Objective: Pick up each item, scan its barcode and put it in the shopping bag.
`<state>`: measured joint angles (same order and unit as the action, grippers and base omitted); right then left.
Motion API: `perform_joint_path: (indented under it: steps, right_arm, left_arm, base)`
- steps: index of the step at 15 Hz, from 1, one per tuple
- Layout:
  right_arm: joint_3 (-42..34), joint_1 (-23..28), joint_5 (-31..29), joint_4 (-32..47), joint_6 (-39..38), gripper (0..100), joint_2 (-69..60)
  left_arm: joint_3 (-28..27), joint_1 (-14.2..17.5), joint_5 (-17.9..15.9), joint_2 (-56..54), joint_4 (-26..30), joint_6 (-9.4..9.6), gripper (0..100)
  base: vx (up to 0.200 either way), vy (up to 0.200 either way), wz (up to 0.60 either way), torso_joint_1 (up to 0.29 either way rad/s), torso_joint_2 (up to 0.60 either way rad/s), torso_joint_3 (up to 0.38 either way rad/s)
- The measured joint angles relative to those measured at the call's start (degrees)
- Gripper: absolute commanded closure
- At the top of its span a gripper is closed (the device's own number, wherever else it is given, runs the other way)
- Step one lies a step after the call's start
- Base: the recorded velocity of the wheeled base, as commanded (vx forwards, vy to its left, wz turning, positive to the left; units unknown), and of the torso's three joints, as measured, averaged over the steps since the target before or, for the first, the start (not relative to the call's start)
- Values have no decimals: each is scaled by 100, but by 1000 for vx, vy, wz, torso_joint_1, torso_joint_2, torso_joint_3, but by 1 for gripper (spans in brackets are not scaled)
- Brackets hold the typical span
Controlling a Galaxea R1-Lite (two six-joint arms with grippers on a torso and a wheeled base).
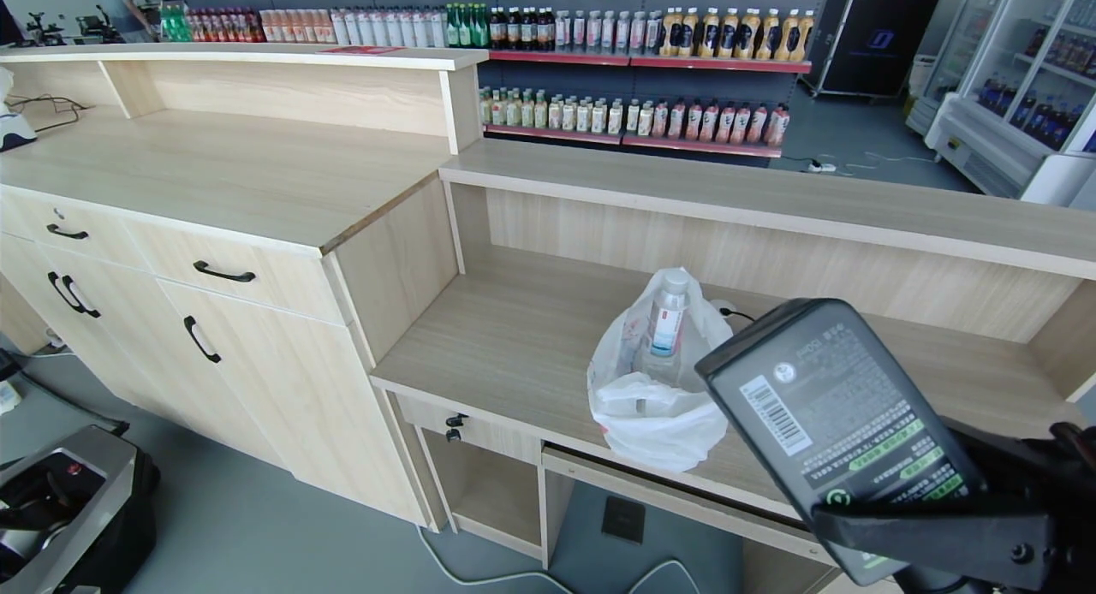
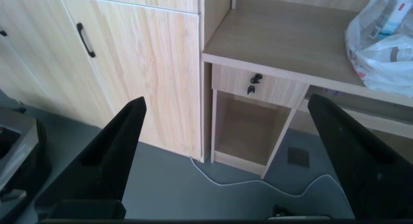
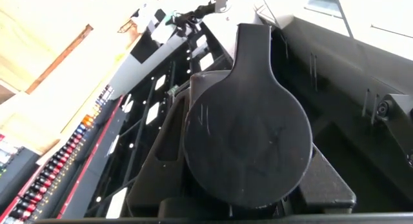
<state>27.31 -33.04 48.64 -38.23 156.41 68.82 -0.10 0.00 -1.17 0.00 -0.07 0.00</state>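
My right gripper point(image 1: 908, 530) is shut on a dark flat pack point(image 1: 843, 423), held tilted up close in the head view. The pack's label side with the white barcode point(image 1: 775, 414) faces the camera. The right wrist view looks along the pack's rounded black end point(image 3: 248, 143). On the low desk point(image 1: 514, 337) stands the white shopping bag point(image 1: 659, 406), with a clear water bottle point(image 1: 668, 324) upright inside it. The pack hangs to the right of the bag and nearer to me. My left gripper point(image 2: 226, 159) is open over the grey floor in front of the desk, and the bag point(image 2: 381, 43) lies beyond it.
A taller counter with black-handled drawers point(image 1: 223, 273) adjoins the desk's left side. The desk has a raised back ledge point(image 1: 771, 192) and a small locked drawer point(image 2: 257, 82) under its front edge. Drink shelves point(image 1: 634, 59) and a fridge point(image 1: 1019, 89) stand behind. A white cable point(image 2: 258, 182) crosses the floor.
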Motion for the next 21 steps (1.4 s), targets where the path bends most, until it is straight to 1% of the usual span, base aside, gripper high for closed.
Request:
perform_joint_path:
  steps: [2,3,5,6,8,10,11,12,13,14,15,17,19,21]
  right_arm:
    - [6,27,49,57,-134,100,-18]
    - [33,149,57,101,-433,100,-46]
    - [67,647,60,137,-1426,100,-129]
    - [72,1119,79,150,-2152,100,-190]
    - [77,2508,66,150,-3721,100,-355]
    - [80,4367,-246,165,-5450,100,-551]
    - [74,5144,-705,227,-6505,100,-633]
    - [50,5767,-1391,332,-7519,100,-697]
    - [-5,6222,-2013,440,-8415,100,-750]
    - [-60,6526,-2237,552,-9093,100,-791]
    - [-127,6823,-2319,755,-9657,100,-837]
    - [-195,7099,-2355,944,-10550,100,-912]
    - [-223,7173,-2333,1015,-10862,100,-947]
    - [-243,7131,-2300,1070,-11174,100,-953]
  left_arm:
    - [0,0,2,0,0,0,0]
    - [0,0,2,0,0,0,0]
    - [0,0,2,0,0,0,0]
    - [0,0,2,0,0,0,0]
    - [0,0,2,0,0,0,0]
    - [0,0,2,0,0,0,0]
    - [0,0,0,0,0,0,0]
    - [0,0,2,0,0,0,0]
    - [0,0,2,0,0,0,0]
    - [0,0,2,0,0,0,0]
    - [0,0,2,0,0,0,0]
    - [0,0,2,0,0,0,0]
    - [0,0,2,0,0,0,0]
    - [0,0,2,0,0,0,0]
  base:
    - [0,0,0,0,0,0]
    - [0,0,0,0,0,0]
    - [0,0,0,0,0,0]
    - [0,0,0,0,0,0]
    - [0,0,0,0,0,0]
    - [0,0,0,0,0,0]
    - [0,0,0,0,0,0]
    - [0,0,0,0,0,0]
    - [0,0,0,0,0,0]
    - [0,0,0,0,0,0]
    - [0,0,0,0,0,0]
    - [0,0,0,0,0,0]
    - [0,0,0,0,0,0]
    - [0,0,600,2,2,-2]
